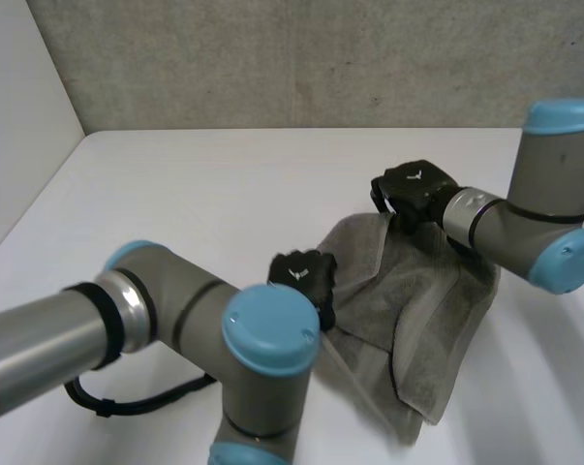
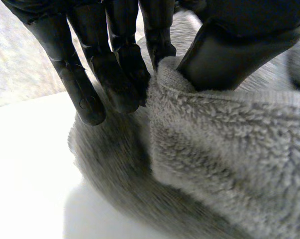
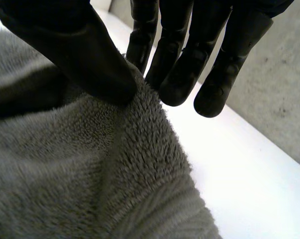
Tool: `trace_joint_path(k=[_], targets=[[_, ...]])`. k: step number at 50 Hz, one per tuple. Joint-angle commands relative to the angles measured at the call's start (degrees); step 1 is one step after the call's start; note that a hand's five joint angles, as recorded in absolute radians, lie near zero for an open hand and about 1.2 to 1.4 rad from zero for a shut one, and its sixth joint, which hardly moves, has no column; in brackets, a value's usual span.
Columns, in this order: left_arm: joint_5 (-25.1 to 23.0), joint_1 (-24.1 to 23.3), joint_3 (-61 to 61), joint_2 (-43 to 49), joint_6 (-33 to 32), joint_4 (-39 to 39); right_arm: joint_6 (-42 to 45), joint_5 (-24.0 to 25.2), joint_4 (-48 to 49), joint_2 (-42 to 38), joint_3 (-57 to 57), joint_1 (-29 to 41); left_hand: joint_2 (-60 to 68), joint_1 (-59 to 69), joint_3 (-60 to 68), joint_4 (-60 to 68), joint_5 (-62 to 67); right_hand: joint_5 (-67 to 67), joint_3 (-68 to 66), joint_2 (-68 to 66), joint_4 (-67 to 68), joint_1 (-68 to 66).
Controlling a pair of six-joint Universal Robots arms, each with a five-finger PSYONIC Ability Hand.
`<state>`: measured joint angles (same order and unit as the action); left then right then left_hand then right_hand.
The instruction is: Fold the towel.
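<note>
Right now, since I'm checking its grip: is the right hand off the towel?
No, the right hand pinches the towel between thumb and fingers.

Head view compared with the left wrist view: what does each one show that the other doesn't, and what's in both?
Head view: both grey arms, the right hand gripping the far edge of the crumpled grey terry towel, and the concrete wall behind. Left wrist view: close up, the left hand with a towel fold pinched between its thumb and fingers. Both: the towel, the left hand at its left edge, and the white table.
</note>
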<state>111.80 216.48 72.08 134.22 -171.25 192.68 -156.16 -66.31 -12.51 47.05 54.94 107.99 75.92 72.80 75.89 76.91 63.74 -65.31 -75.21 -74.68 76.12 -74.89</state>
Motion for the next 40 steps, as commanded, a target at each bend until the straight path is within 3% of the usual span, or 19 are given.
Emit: trace_joint_path(k=[1, 5, 7, 8, 9, 10, 12, 14, 19, 24, 26, 27, 29, 35, 40], targets=[[-1.8, 6.4, -2.7, -6.8, -2.5, 1.7, -5.4, 3.6, -1.5, 7.9, 2.2, -0.8, 4.1, 7.2, 4.1, 3.1, 6.3, -4.7, -4.8, -5.3, 3.9, -5.1], [-5.1, 9.9, -9.3, -9.2, -7.2, 2.4, -9.8, 2.6, 0.1, 11.9, -3.5, -1.7, 4.1, 7.2, 4.1, 3.1, 6.3, -4.7, -4.8, -5.3, 3.9, -5.1], [-10.9, 12.6, -19.7, -9.8, -13.9, 2.5, -11.6, 1.5, 1.6, 12.2, -7.5, -2.1, 4.1, 7.2, 4.1, 3.1, 6.3, -4.7, -4.8, -5.3, 3.9, -5.1], [-10.9, 12.7, -19.8, -9.8, -13.9, 2.5, -13.7, -0.9, 4.0, 12.2, -11.8, -2.3, 4.1, 7.2, 4.1, 3.1, 6.3, -4.7, -4.8, -5.3, 3.9, -5.1], [-13.9, 13.7, -25.8, -9.2, -16.6, 2.4, -14.9, -4.1, 6.9, 12.2, -15.8, -2.3, 4.1, 7.2, 4.1, 3.1, 6.3, -4.7, -4.8, -5.3, 3.9, -5.1], [-16.7, 14.6, -33.3, -8.8, -18.9, 2.4, -15.0, -4.1, 7.0, 12.2, -15.8, -2.3, 4.1, 7.2, 4.1, 3.1, 6.3, -4.7, -4.8, -5.3, 3.9, -5.1], [-19.5, 15.1, -39.7, -8.0, -20.4, 2.4, -15.8, -9.3, 15.4, 12.9, -19.4, -1.8, 4.1, 7.2, 4.1, 3.1, 6.3, -4.7, -4.8, -5.3, 3.9, -5.1], [-21.3, 15.4, -44.3, -7.3, -20.6, 2.4, -15.8, -10.8, 20.4, 13.7, -19.3, -1.8, 4.1, 7.2, 4.1, 3.1, 6.3, -4.7, -4.8, -5.3, 3.9, -5.1], [-24.8, 16.7, -47.3, -8.9, -20.2, 1.9, -15.6, -9.2, 25.3, 16.7, -14.6, -1.7, 4.1, 7.2, 4.1, 3.1, 6.3, -4.7, -4.8, -5.3, 3.9, -5.1], [-25.5, 18.6, -34.6, -13.2, -18.9, -1.3, -13.6, -2.3, 23.7, 18.4, -3.7, -1.4, 4.1, 7.2, 4.1, 3.1, 6.3, -4.7, -4.8, -5.3, 3.9, -5.1], [-27.3, 20.4, -19.9, -16.7, -19.0, -1.9, -8.3, 5.3, 23.1, 21.6, 6.8, -1.4, 4.1, 7.2, 4.1, 3.1, 6.3, -4.7, -4.8, -5.3, 3.9, -5.1], [-27.3, 20.4, -19.8, -16.7, -19.0, -1.9, -8.3, 5.3, 23.1, 21.6, 6.8, -1.4, 4.1, 7.2, 4.1, 3.1, 6.3, -4.7, -4.8, -5.3, 3.9, -5.1], [-31.2, 22.7, -6.3, -18.8, -18.7, 0.1, -0.5, 10.4, 21.5, 23.3, 16.8, -1.4, 4.1, 7.2, 4.1, 3.1, 6.3, -4.7, -4.8, -5.3, 3.9, -5.1], [-32.7, 25.2, 8.1, -19.4, -18.9, 3.1, 10.6, 9.4, 18.1, 24.0, 27.6, -1.5, 4.1, 7.2, 4.1, 3.1, 6.3, -4.7, -4.8, -5.3, 3.9, -5.1], [-32.8, 26.3, 20.2, -18.2, -19.1, 7.4, 17.7, 4.6, 14.6, 23.7, 36.4, -2.1, 4.1, 7.2, 4.1, 3.1, 6.3, -4.7, -4.8, -5.3, 3.9, -5.1]])
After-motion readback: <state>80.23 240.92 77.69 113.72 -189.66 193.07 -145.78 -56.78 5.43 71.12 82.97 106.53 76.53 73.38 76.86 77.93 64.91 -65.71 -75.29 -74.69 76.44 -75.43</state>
